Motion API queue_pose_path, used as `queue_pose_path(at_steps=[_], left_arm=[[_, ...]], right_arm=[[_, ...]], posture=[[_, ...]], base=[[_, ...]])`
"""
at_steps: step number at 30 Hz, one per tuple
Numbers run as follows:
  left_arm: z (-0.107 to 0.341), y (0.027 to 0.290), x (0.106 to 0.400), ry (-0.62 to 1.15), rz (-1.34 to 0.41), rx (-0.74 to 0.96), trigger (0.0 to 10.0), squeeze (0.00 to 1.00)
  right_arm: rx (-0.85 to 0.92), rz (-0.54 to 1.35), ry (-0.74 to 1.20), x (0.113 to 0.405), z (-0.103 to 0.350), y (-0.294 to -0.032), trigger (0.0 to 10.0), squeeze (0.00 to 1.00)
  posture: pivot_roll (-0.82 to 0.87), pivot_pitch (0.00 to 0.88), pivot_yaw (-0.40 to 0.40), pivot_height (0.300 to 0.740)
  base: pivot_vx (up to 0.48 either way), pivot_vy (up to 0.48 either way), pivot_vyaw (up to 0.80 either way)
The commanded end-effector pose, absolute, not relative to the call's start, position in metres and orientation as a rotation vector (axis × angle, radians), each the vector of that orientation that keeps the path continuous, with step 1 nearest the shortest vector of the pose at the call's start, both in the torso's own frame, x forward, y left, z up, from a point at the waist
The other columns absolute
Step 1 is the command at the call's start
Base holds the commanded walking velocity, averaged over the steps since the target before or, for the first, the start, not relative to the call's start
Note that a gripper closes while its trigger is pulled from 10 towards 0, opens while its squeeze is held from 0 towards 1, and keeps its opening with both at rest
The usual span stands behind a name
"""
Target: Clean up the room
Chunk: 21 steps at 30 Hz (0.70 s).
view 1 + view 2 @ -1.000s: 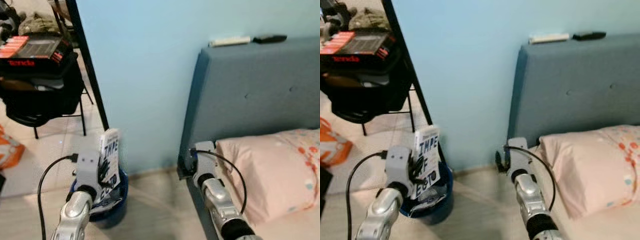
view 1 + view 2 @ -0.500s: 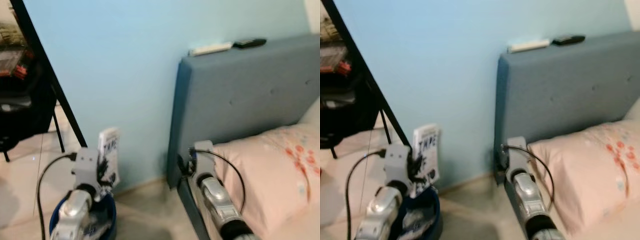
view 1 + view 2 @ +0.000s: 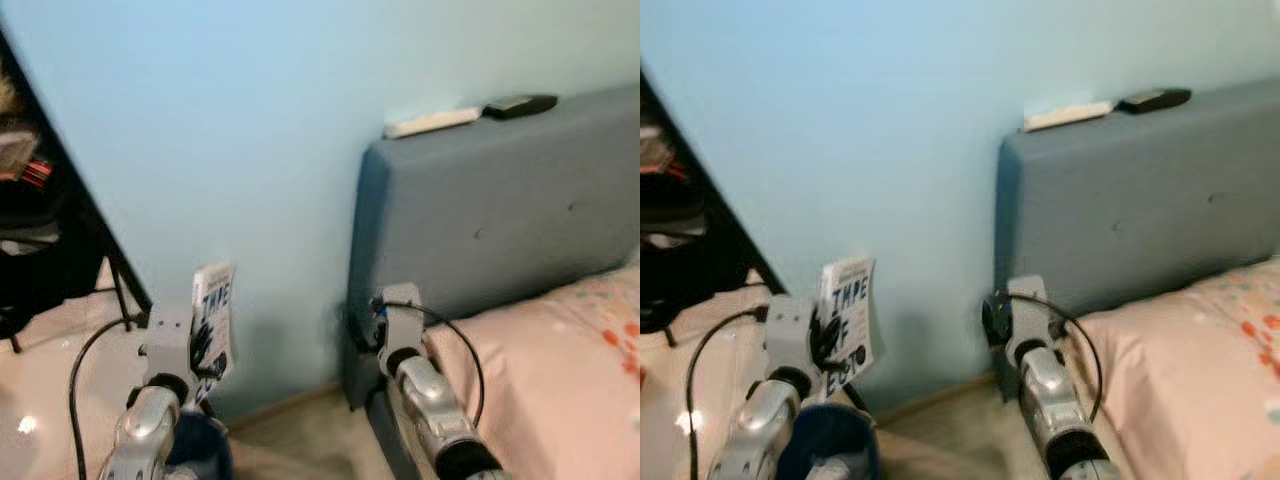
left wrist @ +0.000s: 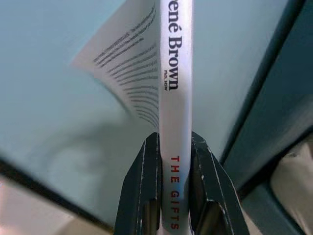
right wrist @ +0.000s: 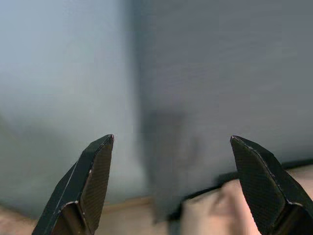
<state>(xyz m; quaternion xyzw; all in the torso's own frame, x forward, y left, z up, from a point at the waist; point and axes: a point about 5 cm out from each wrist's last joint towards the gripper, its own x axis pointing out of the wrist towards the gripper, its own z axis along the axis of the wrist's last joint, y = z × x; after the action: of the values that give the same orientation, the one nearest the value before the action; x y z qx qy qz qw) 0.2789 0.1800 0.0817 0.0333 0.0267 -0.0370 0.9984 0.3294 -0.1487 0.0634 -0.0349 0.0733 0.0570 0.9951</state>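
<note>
Near the left of the scene, the left gripper (image 4: pixel 168 188) is clamped on a white book (image 4: pixel 175 122), its two black fingers (image 4: pixel 144 191) pressed against either side of the spine. The spine reads "THE GIFTS" in red near the fingers and part of an author's name in black farther out, and the pages fan open to one side. From the head views the book (image 3: pixel 847 325) stands upright above the wrist, its cover with large dark letters facing the camera, against the light blue wall (image 3: pixel 230 130). Below it, at the near edge, sits a blue bin (image 3: pixel 830 445) with something pale inside.

To the right, the right gripper (image 5: pixel 178 181) holds nothing, its fingers spread wide apart; it points at the edge of the grey headboard (image 3: pixel 500 210) where that meets the wall. On the headboard's top lie a white remote (image 3: pixel 432 121) and, just right of it, a black remote (image 3: pixel 520 104). A pink pillow (image 3: pixel 560 370) with small coloured dots lies on the bed at the near right. At far left a black rack (image 3: pixel 60 250) holds dark items.
</note>
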Motion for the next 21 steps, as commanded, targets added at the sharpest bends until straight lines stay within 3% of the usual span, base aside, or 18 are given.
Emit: queue_pose_path(at_steps=[1,21], left_arm=[[0.0852,0.1881,0.278,0.036,-0.044,0.062,10.0,0.0],[0.0774,0.1843,0.2735,0.071,-0.075,0.081,10.0,0.0]], right_arm=[[-0.058,0.143,0.171,0.3252,0.0566,-0.1377,10.0,0.0],[-0.059,0.157,0.17,0.324,0.0561,-0.1366,10.0,0.0]], posture=[[0.05,0.103,0.007,0.74],[0.04,0.089,0.0,0.74]], base=[[0.33,0.0,0.0],[0.017,0.0,0.0]])
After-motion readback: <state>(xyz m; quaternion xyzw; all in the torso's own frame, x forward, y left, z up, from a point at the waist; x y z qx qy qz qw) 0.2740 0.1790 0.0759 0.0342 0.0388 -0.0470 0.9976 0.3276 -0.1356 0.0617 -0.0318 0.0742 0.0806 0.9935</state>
